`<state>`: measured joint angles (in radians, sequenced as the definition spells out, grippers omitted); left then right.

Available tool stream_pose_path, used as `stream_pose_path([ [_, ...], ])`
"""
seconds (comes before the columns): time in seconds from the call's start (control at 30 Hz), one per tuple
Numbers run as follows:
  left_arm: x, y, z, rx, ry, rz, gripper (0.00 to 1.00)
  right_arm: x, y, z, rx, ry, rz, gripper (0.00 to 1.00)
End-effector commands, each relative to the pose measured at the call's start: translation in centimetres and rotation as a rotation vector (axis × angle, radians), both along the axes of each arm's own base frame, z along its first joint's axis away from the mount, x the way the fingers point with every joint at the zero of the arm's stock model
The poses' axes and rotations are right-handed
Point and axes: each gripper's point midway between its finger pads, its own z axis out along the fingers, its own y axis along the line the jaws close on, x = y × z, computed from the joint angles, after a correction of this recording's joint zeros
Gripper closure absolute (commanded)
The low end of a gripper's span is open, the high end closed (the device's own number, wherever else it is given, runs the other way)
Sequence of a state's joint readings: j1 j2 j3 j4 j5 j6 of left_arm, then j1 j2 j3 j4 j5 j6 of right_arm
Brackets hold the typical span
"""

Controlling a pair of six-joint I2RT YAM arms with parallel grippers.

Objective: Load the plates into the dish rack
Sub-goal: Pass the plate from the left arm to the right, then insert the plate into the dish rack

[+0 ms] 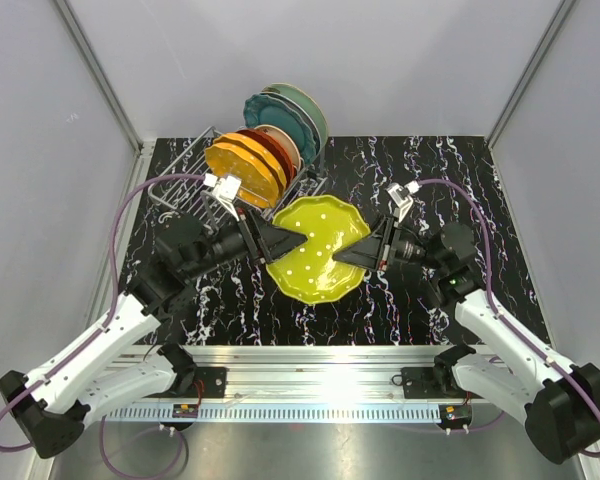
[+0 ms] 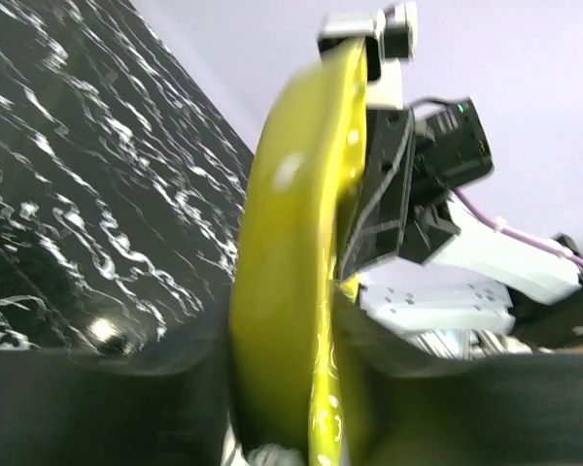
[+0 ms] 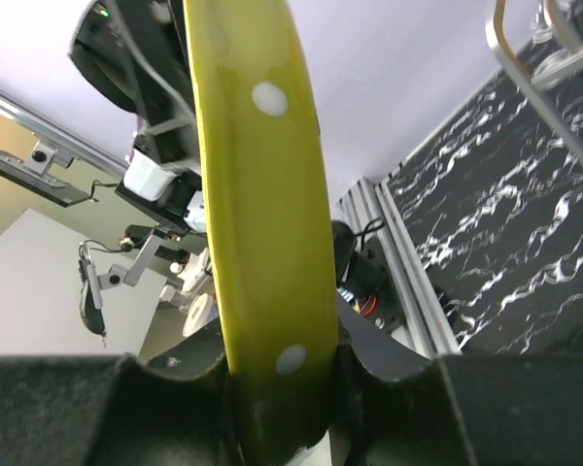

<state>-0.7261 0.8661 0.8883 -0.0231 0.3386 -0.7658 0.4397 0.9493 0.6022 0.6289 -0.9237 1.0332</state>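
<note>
Lime plate, rim clamped in right claw, left claw around opposite rim, grip unclear

No lettering can be read in any view.
The dotted lime plate carries only plain white dots. Any marks on the small fittings along the aluminium rail at the table's near edge are too small to make out. Both wrist views are too blurred for lettering.

We are looking into a robotics lab test cell, where plain white panel walls in aluminium framing enclose a black marbled tabletop and cabled arms are bolted to an extrusion rail.
</note>
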Motion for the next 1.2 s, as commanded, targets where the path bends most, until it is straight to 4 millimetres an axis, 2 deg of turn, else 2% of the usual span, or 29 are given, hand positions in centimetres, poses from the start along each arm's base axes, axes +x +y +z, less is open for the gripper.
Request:
stream_pose_path([
  [0.0, 1.1, 1.0, 4.1, -0.052, -0.110, 0.079, 0.47, -1.0, 0.1, 3.4, 0.052, -0.102, 0.011, 1.00],
  [0.03, 1.3, 1.1, 3.4, -0.033, -0.087, 0.090, 0.35, -0.8, 0.2, 3.2, 0.052, -0.091, 0.008, 1.00],
  [0.07, 1.4, 1.2, 3.2, -0.026, -0.075, 0.099, 0.31, -0.7, 0.2, 3.2, 0.052, -0.088, 0.007, 1.00],
  [0.17, 1.4, 1.3, 2.6, -0.002, -0.058, 0.103, 0.20, -0.7, 0.2, 3.3, 0.065, -0.074, 0.008, 1.00],
  [0.33, 1.7, 2.6, 2.2, 0.074, -0.059, 0.158, 0.10, 0.1, 0.3, 2.8, 0.059, -0.039, -0.029, 1.00],
  [0.37, 1.8, 2.8, 2.2, 0.085, -0.061, 0.170, 0.02, 0.3, 0.3, 2.6, 0.054, -0.034, -0.036, 1.00],
  [0.47, 1.8, 4.1, 2.7, 0.121, -0.082, 0.217, 0.01, 0.8, 0.4, 1.5, 0.030, 0.006, -0.056, 1.00],
  [0.5, 2.0, 4.8, 2.1, 0.159, -0.079, 0.248, 0.01, 1.2, 0.3, 1.4, 0.020, 0.014, -0.072, 1.00],
  [0.53, 2.1, 5.2, 2.0, 0.174, -0.080, 0.266, 0.01, 1.4, 0.4, 0.3, -0.018, 0.066, -0.079, 1.00],
  [0.57, 2.0, 5.8, 2.5, 0.185, -0.102, 0.280, 0.01, 2.0, 0.4, -0.3, -0.043, 0.072, -0.112, 1.00],
  [0.6, 2.2, 6.5, 2.0, 0.214, -0.097, 0.313, 0.01, 2.4, 0.3, -0.4, -0.061, 0.085, -0.129, 1.00],
  [0.63, 2.2, 7.0, 2.1, 0.226, -0.103, 0.332, 0.01, 2.5, 0.3, -1.4, -0.093, 0.123, -0.139, 1.00],
  [0.7, 2.2, 8.7, 2.7, 0.245, -0.137, 0.396, 0.01, 2.9, 0.2, -1.4, -0.095, 0.107, -0.170, 1.00],
  [0.77, 2.1, 10.5, 3.5, 0.262, -0.172, 0.463, 0.01, 3.6, -0.2, -0.7, -0.085, 0.041, -0.225, 1.00],
  [0.87, 2.1, 12.6, 4.0, 0.306, -0.203, 0.539, 0.01, 3.8, -0.6, 1.7, -0.088, -0.100, -0.293, 1.00],
  [0.93, 2.2, 13.4, 4.1, 0.330, -0.212, 0.570, 0.01, 4.2, -0.7, 2.3, -0.099, -0.126, -0.314, 1.00],
  [0.97, 2.3, 13.9, 4.2, 0.353, -0.222, 0.592, 0.01, 4.6, -0.8, 3.6, -0.097, -0.163, -0.336, 1.00],
  [1.0, 2.4, 14.2, 4.3, 0.362, -0.227, 0.605, 0.01, 5.1, -0.7, 3.4, -0.113, -0.154, -0.342, 1.00],
  [1.13, 3.1, 15.3, 4.0, 0.429, -0.238, 0.655, 0.01, 6.9, -1.0, 5.1, -0.133, -0.213, -0.429, 1.00],
  [1.17, 3.3, 15.4, 3.9, 0.451, -0.249, 0.661, 0.01, 7.4, -1.3, 6.2, -0.125, -0.238, -0.461, 1.00],
])
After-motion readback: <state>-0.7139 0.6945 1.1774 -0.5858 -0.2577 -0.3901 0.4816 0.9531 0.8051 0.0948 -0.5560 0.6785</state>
